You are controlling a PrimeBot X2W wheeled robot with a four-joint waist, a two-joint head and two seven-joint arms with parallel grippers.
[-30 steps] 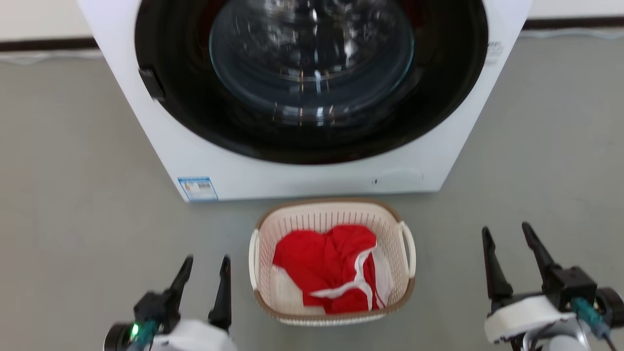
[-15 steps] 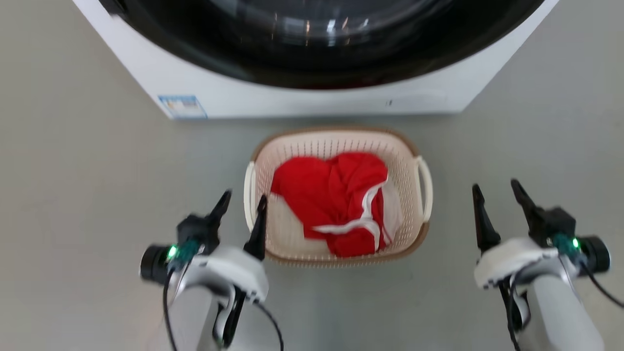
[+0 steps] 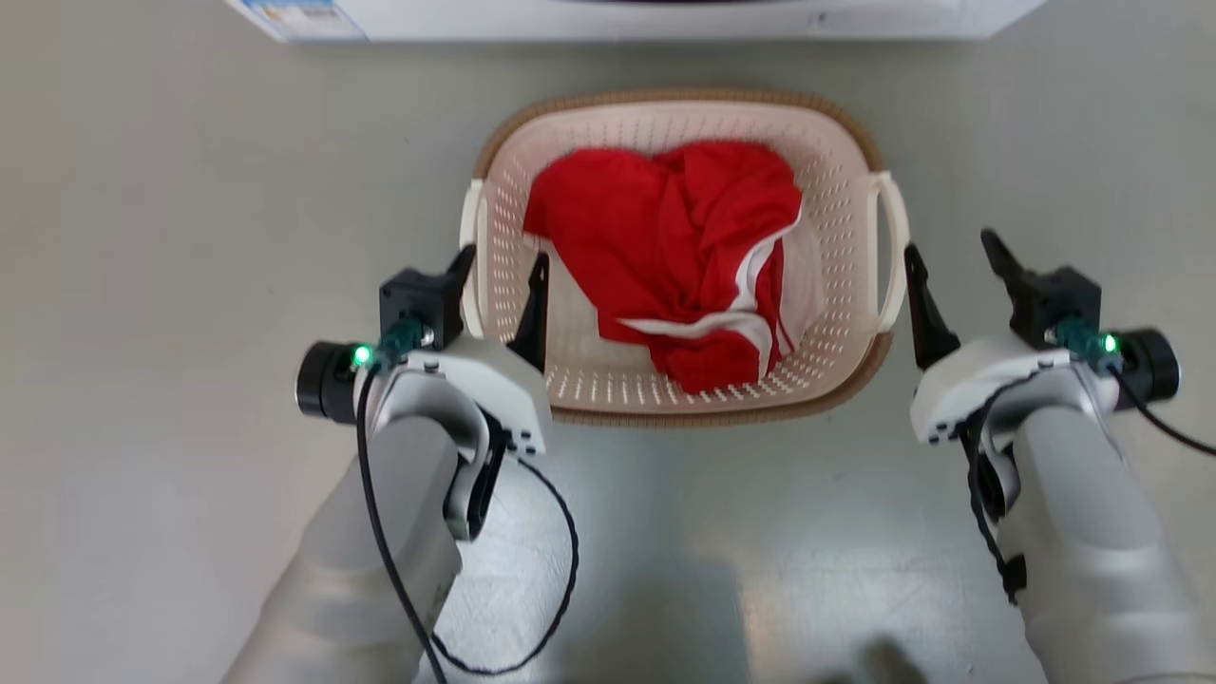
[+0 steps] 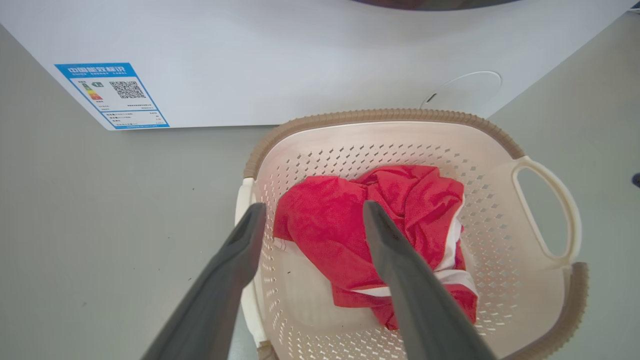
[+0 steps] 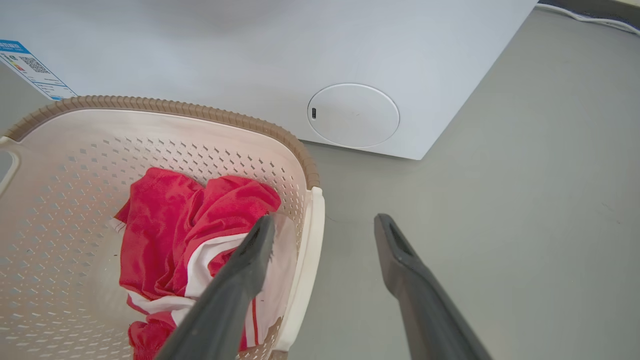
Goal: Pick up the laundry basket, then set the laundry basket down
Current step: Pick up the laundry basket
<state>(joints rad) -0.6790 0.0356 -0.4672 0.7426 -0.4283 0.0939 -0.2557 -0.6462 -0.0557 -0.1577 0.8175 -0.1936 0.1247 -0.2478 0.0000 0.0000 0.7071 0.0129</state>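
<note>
Blue-bordered energy label (image 4: pixel 111 95) with QR code, small print unreadable, low on the washing machine (image 4: pixel 310 55)

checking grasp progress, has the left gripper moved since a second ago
Yes. Against the laundry basket, the left gripper has advanced toward the washing machine: earlier beside its near corner, its open jaws now straddle the basket's left side.

laundry basket (image 3: pixel 665 98) on floor (image 3: pixel 142 209) | washing machine (image 3: pixel 617 17) at basket's 12 o'clock, close | cloth (image 3: pixel 655 218) inside basket | left claw (image 3: pixel 504 256) at 9 o'clock, astride side wall | right claw (image 3: pixel 950 243) at 3 o'clock, beside handle
</note>
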